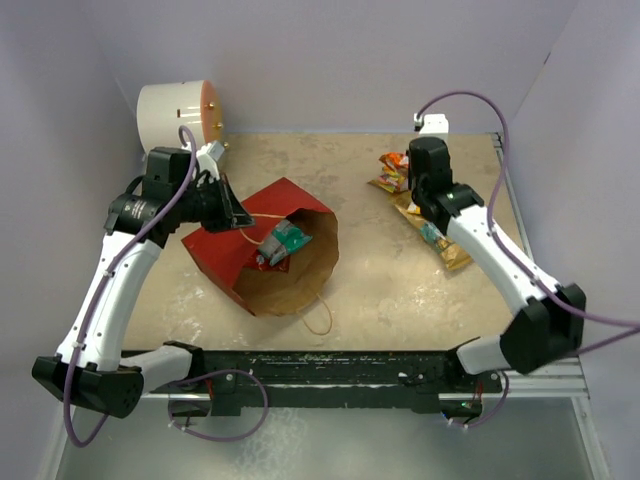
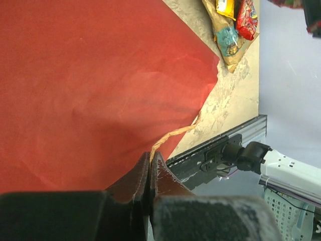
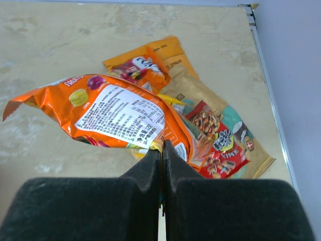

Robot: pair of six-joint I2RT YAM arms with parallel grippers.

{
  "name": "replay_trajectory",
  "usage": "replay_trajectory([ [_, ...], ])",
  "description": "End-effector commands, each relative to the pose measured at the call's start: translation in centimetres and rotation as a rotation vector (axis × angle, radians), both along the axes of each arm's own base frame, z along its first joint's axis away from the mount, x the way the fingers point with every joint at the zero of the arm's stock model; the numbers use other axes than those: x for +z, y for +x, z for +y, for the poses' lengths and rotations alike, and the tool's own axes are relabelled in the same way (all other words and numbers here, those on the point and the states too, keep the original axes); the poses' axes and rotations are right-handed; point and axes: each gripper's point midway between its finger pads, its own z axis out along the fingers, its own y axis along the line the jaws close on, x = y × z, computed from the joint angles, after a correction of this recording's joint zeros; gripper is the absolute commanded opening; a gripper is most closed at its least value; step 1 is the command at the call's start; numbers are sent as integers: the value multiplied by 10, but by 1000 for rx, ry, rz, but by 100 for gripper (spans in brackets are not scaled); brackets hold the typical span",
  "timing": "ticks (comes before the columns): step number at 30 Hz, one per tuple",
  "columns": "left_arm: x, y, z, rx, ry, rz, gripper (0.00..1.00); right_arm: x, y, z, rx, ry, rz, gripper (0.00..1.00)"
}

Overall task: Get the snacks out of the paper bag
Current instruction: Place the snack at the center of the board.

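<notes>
Soft, even, fairly bright light fills all three views. The paper bag [image 1: 215,250] throws only a faint shadow just beside its mouth, and a broad soft shadow crosses its red side in the left wrist view. The orange packet [image 3: 115,115] shows mild sheen. Both wrist views blur at the bottom edge.

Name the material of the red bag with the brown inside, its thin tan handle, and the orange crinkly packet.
Red bag with brown inside: paper, it seems, matte, with soft creases and a kraft-brown lining. Thin tan handle: twisted paper or fibre cord, judging by its spiral strands. Orange crinkly packet: probably glossy plastic film, given its sheen and sharp wrinkles.
</notes>
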Motion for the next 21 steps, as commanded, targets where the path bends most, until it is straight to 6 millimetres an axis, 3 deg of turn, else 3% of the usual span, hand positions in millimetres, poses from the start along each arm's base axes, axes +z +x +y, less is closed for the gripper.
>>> replay_trajectory([
  [1,21,15,-5,-33,-4,-107,0,20,36,-17,-83,42,-53,0],
  [7,22,16,-5,-71,14,-137,0,-15,56,-41,-145,-127,13,0],
  [12,18,15,-4,-92,31,-145,0,-43,46,-56,-170,-241,81,0],
  [18,17,18,-6,-115,37,-153,0,-79,40,-52,-127,-238,119,1],
  [21,17,21,-8,-115,32,-149,0,-94,40,-49,-105,-257,187,11],
])
